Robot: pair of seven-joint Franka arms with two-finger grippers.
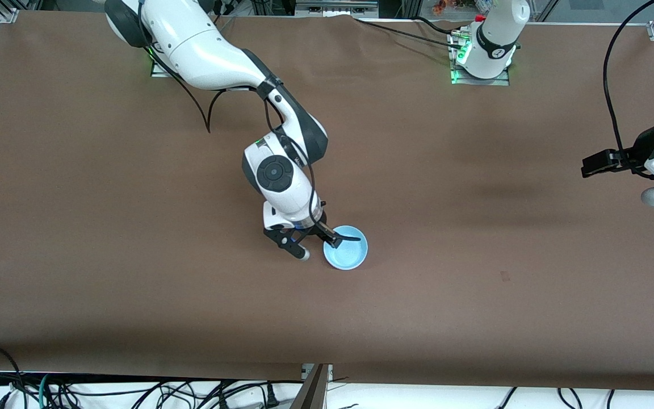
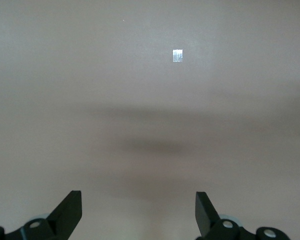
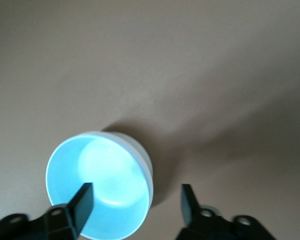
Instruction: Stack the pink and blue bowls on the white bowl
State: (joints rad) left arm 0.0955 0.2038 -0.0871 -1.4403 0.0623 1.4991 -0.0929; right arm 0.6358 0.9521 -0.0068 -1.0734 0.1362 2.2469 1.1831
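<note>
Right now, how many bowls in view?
1 for sure: a blue bowl mid-table, right pincer above it. A white rim beneath hints at bowls stacked under it.

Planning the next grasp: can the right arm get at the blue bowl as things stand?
Probably yes. The right gripper is open and already at the blue bowl, both fingers above its rim. Nothing stands between them. The left gripper waits, open, over bare table.
</note>
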